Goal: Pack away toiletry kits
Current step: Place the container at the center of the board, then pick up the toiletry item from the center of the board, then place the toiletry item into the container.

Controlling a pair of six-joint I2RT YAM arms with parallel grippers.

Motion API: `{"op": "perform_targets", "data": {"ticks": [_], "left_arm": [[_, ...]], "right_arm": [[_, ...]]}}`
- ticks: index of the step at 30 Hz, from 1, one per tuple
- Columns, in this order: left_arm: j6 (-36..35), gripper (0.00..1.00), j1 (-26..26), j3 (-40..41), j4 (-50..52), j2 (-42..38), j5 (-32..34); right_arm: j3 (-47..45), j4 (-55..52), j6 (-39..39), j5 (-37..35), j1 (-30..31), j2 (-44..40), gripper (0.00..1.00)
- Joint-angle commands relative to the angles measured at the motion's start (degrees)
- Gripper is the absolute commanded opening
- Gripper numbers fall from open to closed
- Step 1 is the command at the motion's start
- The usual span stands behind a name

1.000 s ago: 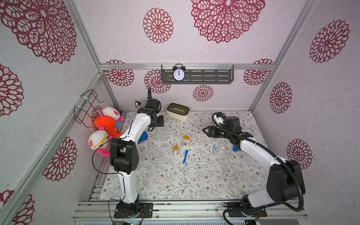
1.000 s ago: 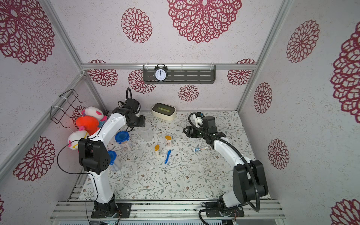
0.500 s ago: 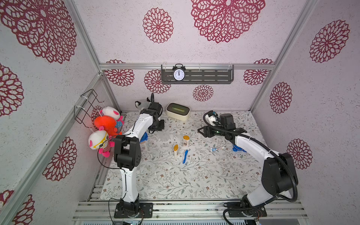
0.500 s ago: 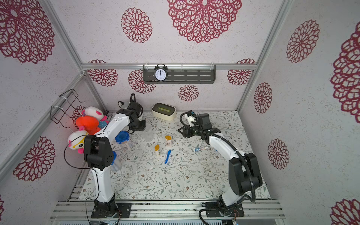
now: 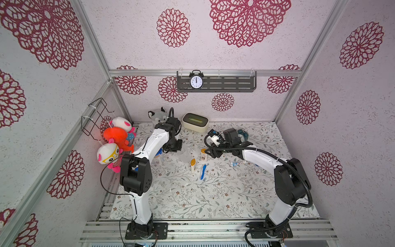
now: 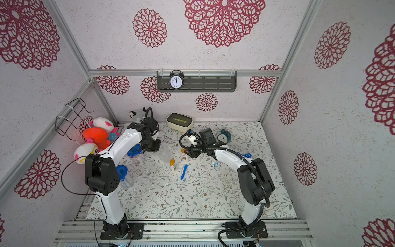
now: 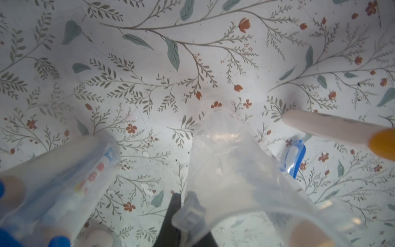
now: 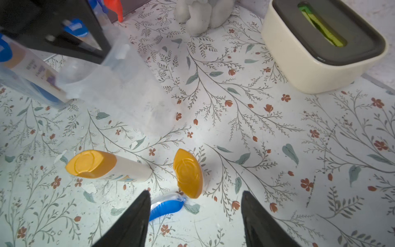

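Observation:
My left gripper [image 7: 183, 211] is shut on the rim of an empty clear plastic cup [image 7: 222, 162], whose base is at the mat; both top views show this gripper [image 5: 174, 147] left of centre. My right gripper [image 8: 195, 193] hangs open just above an upright white bottle with an orange cap [image 8: 188, 173]. A second bottle [image 8: 106, 165] stands beside it. A blue toothbrush [image 8: 166, 206] lies near one right fingertip. In a top view a white toothpaste tube [image 5: 238, 163] lies under the right forearm. Filled cups with blue lids [image 6: 133, 153] [image 6: 123, 171] stand behind the left arm.
A cream tissue box [image 5: 195, 122] sits at the back, a teal alarm clock [image 6: 224, 135] behind the right wrist. Plush toys [image 5: 116, 136] hang at the left wall, and a grey one [image 5: 158, 115] sits in the back corner. A loose blue lid [image 6: 245, 155] lies by the right arm.
The left gripper has closed on the cup's rim after moving toward the centre. The right arm has swung left and now hangs over the upright bottle.

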State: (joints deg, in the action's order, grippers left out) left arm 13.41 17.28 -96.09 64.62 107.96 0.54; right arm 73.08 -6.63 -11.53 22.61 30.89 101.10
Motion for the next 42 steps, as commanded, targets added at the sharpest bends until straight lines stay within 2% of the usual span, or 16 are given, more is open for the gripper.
{"op": "perform_targets", "data": {"ticks": [1, 4, 8, 11, 16, 19, 22, 26, 31, 34, 37, 42], "left_arm": [[-1.17, 0.07, 0.91, 2.13, 3.72, -3.9, -1.05], [-2.1, 0.09, 2.52, 3.82, 6.45, -4.72, -1.27], [-2.05, 0.12, 4.05, 5.67, 8.6, -4.75, 1.72], [-1.64, 0.13, 4.23, 7.27, 8.5, -5.53, 1.79], [-1.03, 0.22, 5.5, 9.61, 7.64, -6.06, 1.88], [-0.37, 0.26, 6.06, 10.84, 6.49, -6.63, 2.22], [0.15, 0.39, 6.01, 11.81, 5.24, -8.03, 2.29], [1.24, 0.6, 5.22, 11.33, 2.26, -12.33, 2.18], [1.22, 0.74, 4.31, 10.99, -2.8, -18.18, -1.69], [1.36, 0.79, 3.16, 11.45, -3.34, -20.67, -2.79], [2.13, 0.81, 1.22, 12.71, -2.55, -23.67, -1.12], [7.2, 0.82, -4.53, 21.55, -8.44, -31.93, -2.59]], "right_arm": [[2.31, 0.17, -3.42, -0.75, 0.57, 0.77, 0.69], [3.95, -0.82, -5.47, 1.73, 0.67, 2.64, 0.68], [5.08, -1.99, -8.78, 4.83, 0.92, 4.43, 0.65], [5.75, -2.53, -10.35, 5.82, 1.31, 5.51, 0.6], [6.86, -2.55, -10.64, 5.56, 1.69, 7.28, 0.46], [7.49, -2.64, -10.73, 5.72, 1.88, 8.0, 0.3], [7.44, -2.45, -10.97, 5.64, 2.11, 7.6, 0.18], [6.79, -1.72, -9.83, 4.39, 2.42, 3.88, 0.13], [6.21, -2.31, -6.08, 3.14, 2.42, -4.0, 0.13], [6.16, -2.78, -3.42, 4.26, 2.71, -8.33, 0.12], [5.85, -1.07, -0.48, 7.06, 4.24, -12.44, 0.12], [7.44, 2.74, 3.3, 11.88, 9.41, -14.91, 0.13]]}}
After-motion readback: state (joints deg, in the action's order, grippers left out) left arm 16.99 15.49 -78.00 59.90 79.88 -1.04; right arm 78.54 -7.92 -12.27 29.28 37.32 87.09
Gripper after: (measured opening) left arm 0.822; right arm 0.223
